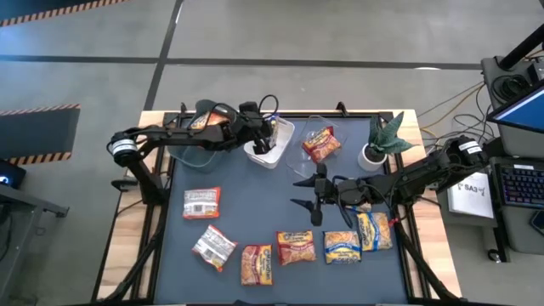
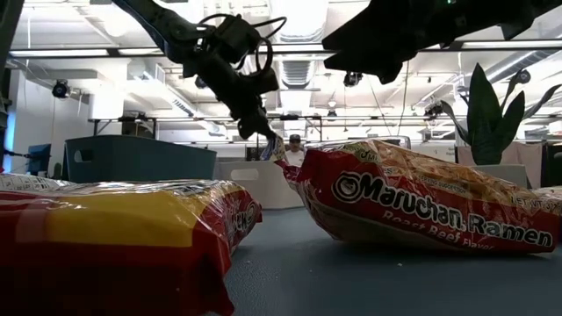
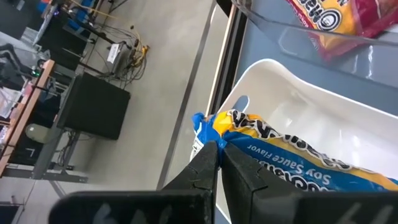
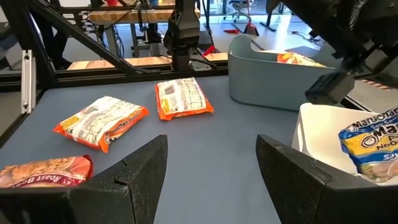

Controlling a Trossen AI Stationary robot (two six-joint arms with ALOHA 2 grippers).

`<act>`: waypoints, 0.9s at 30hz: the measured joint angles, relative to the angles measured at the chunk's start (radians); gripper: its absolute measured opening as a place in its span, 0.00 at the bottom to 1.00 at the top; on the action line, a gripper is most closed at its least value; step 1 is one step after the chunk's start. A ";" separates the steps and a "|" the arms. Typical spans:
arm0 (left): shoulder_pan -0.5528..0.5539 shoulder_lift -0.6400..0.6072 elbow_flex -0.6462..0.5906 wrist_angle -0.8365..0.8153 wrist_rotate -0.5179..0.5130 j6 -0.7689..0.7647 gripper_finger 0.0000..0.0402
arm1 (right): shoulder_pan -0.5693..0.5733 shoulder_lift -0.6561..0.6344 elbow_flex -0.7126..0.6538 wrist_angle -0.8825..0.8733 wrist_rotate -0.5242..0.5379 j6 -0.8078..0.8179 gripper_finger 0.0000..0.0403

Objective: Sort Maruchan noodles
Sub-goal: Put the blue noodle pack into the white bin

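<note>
A: Jaws, left gripper (image 3: pixel 216 163): closed on the corner of a blue-and-yellow packet (image 3: pixel 292 163), held over the white bin (image 1: pixel 270 144) near the bench's far edge. Right gripper (image 1: pixel 308 194): jaws part open, nothing between them, mid-bench.

B: Legible print?

A: Held packet: "Soy Sauce Flavor". Nearest packet in the low view (image 2: pixel 421 206): "Maruchan Ramen", "Roast Beef Flavor" partly cut off. Packet in the clear bin (image 1: pixel 321 142): orange-red, wording too small to read from above.

B: Remaining stock on the bench?

A: Two whitish-silver packets (image 1: pixel 201 202) (image 1: pixel 213 247) toward the left edge. Two orange-red packets (image 1: pixel 257 264) (image 1: pixel 296 247) along the near edge. Two blue-and-yellow packets (image 1: pixel 342 246) (image 1: pixel 375 230) toward the near right corner. One packet (image 4: pixel 298 59) in the grey-green bin (image 4: pixel 267 78), mostly hidden by its wall.

B: Other items?

A: Potted plant (image 1: pixel 381 140), far right corner. Right arm covers part of the packets beneath it.
</note>
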 joint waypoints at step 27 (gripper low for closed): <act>-0.017 -0.068 -0.002 -0.278 -0.047 -0.036 0.00 | 0.000 0.000 -0.002 -0.008 0.001 -0.002 0.58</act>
